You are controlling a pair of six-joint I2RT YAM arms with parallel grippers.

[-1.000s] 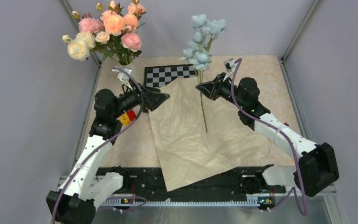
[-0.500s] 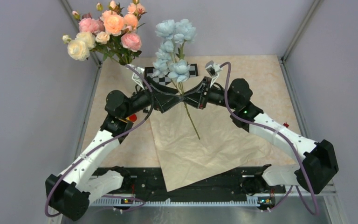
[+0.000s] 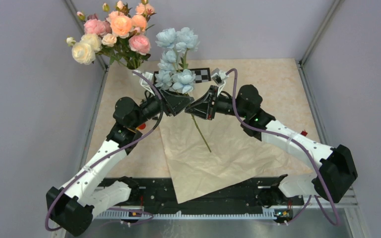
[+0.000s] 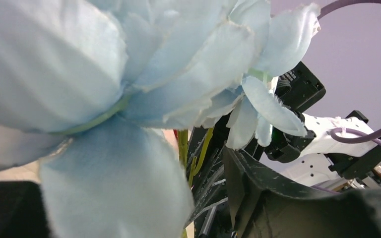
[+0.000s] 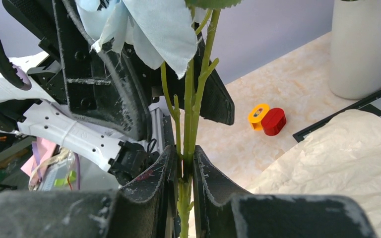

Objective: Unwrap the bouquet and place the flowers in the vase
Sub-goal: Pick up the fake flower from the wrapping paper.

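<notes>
Blue flowers upright, pinched by right fingers

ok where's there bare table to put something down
Bare tabletop between the paper and the right wall, back past the chessboard. Crowded: left gripper and right gripper meet at the flowers mid-table; roses fill the back left corner.

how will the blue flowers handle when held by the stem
Probably top-heavy: the flowers cluster high above the right pincer, so they may swing. Likely light: one pinch on the thin stem carries them. Petals look soft, unlikely to break.
</notes>
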